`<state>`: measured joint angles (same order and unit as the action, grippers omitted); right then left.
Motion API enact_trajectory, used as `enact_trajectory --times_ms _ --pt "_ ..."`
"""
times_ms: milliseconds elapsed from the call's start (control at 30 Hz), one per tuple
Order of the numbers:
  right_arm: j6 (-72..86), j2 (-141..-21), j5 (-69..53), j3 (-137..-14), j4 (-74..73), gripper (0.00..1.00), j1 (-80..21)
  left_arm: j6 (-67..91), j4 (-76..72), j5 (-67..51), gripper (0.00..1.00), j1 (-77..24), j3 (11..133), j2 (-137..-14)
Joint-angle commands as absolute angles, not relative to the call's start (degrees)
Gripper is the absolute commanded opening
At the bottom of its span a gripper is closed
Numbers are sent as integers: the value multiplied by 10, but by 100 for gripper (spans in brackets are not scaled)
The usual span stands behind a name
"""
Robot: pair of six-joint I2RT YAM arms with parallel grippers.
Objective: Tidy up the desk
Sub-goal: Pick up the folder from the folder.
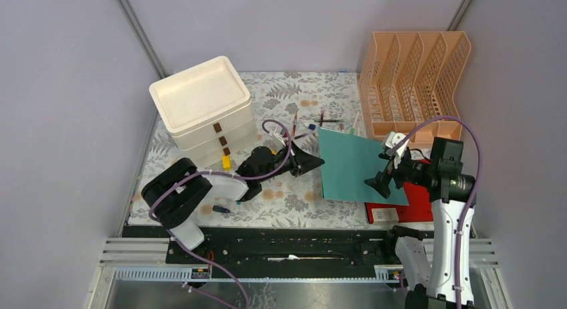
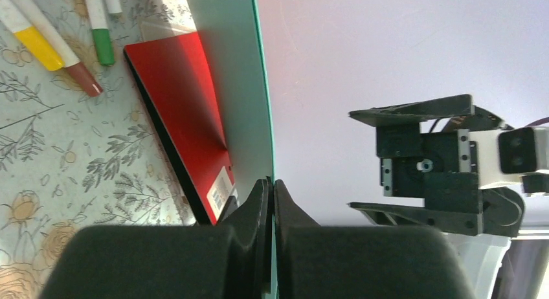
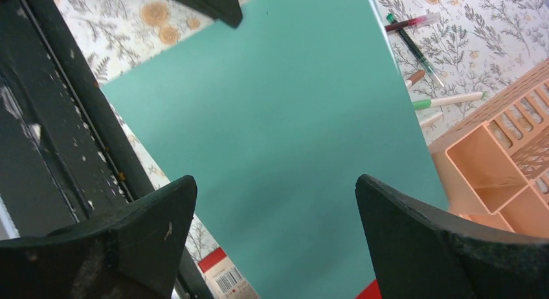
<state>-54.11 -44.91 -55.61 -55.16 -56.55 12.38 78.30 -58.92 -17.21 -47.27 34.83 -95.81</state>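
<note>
The desk [image 1: 294, 195] wears a pale cloth printed with leaves. A teal folder [image 1: 351, 168] lies tilted over a red book [image 1: 418, 205] at the right front. My left gripper [image 1: 314, 163] is shut on the folder's left edge. In the left wrist view its jaws [image 2: 272, 186] pinch the thin teal folder [image 2: 243, 85], with the red book [image 2: 188, 111] beneath. My right gripper [image 1: 384, 167] hangs open above the folder's right part, with nothing between its fingers. The right wrist view shows that gripper [image 3: 275, 182] spread wide over the teal folder [image 3: 278, 105].
A white drawer stack [image 1: 200, 101] stands at the back left and a peach file rack [image 1: 411, 75] at the back right. Several pens [image 1: 321, 122] lie between them. A yellow block [image 1: 227, 162] sits by the drawers. A dark pen [image 1: 220, 207] lies near the front rail.
</note>
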Motion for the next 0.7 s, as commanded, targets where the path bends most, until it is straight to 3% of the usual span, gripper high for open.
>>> enact_trajectory --times_ms 0,367,667 --pt "-659 -434 -537 -532 -607 100 125 782 -568 -174 0 -467 369 -902" --pt "-747 -416 -554 -500 -616 100 125 812 -462 -129 0 -468 384 -853" --pt "-759 -381 -599 -478 -595 100 124 884 -449 -124 0 -471 443 -894"
